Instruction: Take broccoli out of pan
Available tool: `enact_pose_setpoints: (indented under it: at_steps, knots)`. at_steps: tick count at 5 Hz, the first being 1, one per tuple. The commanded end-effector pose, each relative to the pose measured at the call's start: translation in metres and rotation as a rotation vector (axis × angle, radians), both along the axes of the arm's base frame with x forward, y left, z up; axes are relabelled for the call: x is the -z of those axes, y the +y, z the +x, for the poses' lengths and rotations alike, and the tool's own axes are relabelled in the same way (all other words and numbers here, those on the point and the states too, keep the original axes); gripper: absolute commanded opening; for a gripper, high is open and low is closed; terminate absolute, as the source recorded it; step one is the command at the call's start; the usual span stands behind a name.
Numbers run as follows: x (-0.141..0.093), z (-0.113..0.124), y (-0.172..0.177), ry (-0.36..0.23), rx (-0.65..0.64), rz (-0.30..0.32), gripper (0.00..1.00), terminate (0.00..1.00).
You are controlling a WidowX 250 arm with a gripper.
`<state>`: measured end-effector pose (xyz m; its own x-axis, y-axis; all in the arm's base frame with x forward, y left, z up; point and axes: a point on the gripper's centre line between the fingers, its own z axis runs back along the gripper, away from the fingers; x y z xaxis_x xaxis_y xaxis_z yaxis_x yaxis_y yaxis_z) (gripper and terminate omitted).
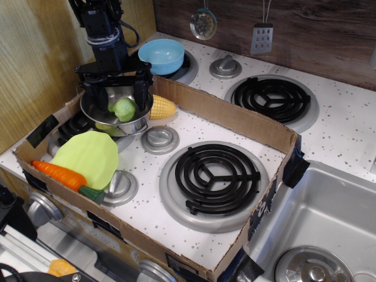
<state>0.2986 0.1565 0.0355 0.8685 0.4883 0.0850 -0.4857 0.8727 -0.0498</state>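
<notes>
While 1 carrot (59,173) and 1 lime plate (94,157) lie nearest, 1 broccoli (124,108) sits farther back in the steel pan (94,111); gripper (117,93) spread wide above it, holding nothing; corn cob (164,108) right.

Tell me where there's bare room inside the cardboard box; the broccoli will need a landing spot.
Free: the speckled stovetop between the corn cob and the black coil burner. Crowded: the left end, where the pan holding the broccoli, the open claw, the lime plate and the carrot sit close.
</notes>
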Motion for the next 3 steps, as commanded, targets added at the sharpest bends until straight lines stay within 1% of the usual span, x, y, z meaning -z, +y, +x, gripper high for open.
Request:
enact_pose_setpoints:
  at_steps: [1, 2, 3]
  knots:
    - [-0.0064, 0.0024, 0.0091, -0.038, 0.003, 0.007, 1.00, 0.00]
    - [-0.0035, -0.0007, 0.0087, -0.047, -0.013, 0.009, 0.00, 0.00]
    - [-0.0022, -0.0018, 0.0098, -0.038, -0.011, -0.005, 0.00, 0.00]
